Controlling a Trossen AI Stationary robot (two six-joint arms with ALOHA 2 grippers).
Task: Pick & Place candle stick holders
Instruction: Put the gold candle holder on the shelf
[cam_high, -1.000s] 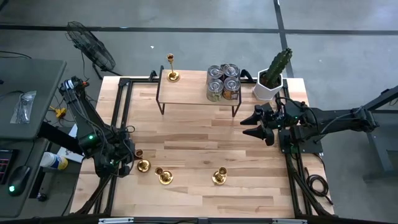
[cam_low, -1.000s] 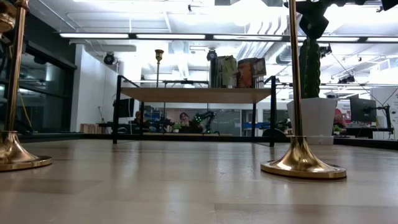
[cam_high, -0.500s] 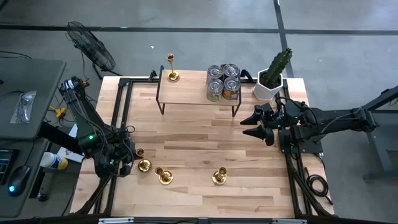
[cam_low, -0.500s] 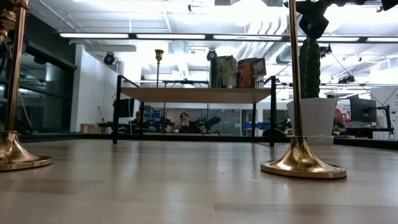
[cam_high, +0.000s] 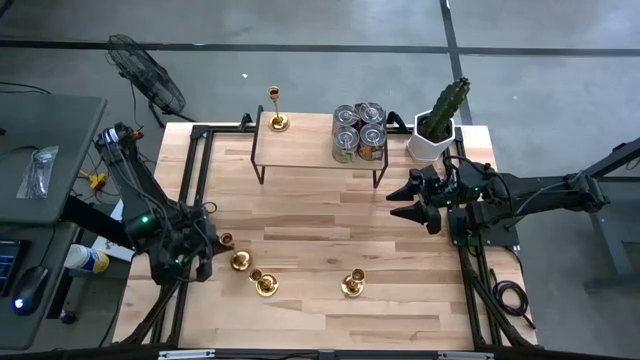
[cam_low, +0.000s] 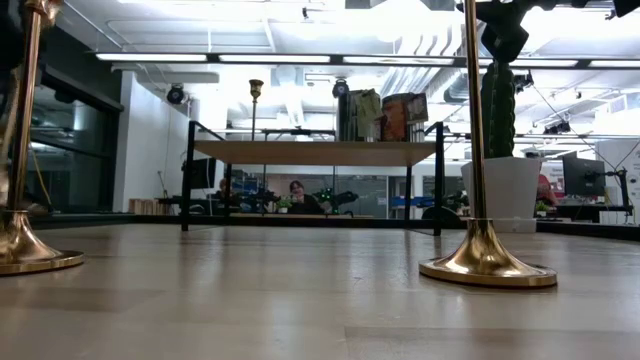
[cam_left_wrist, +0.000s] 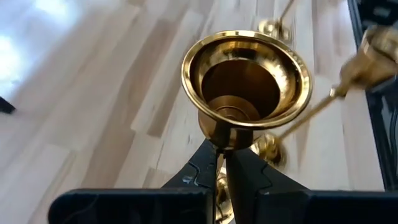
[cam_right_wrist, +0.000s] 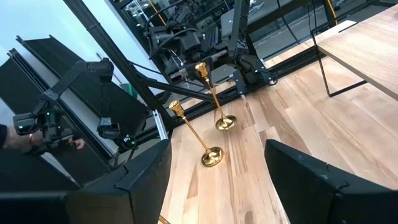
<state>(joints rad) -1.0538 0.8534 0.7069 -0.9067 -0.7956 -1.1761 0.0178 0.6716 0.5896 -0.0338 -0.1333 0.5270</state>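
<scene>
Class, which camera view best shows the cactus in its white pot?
The high view: the cactus appears whole at the table's far right corner beside the cans. The low view shows it partly behind a candle stick holder. Neither wrist view shows it.

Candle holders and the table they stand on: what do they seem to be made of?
The candle holders look like polished brass or gold-plated metal; the cup held by the left gripper mirrors its surroundings. The table looks like pale wooden planks with visible grain and seams, a somewhat glossy finish.
</scene>
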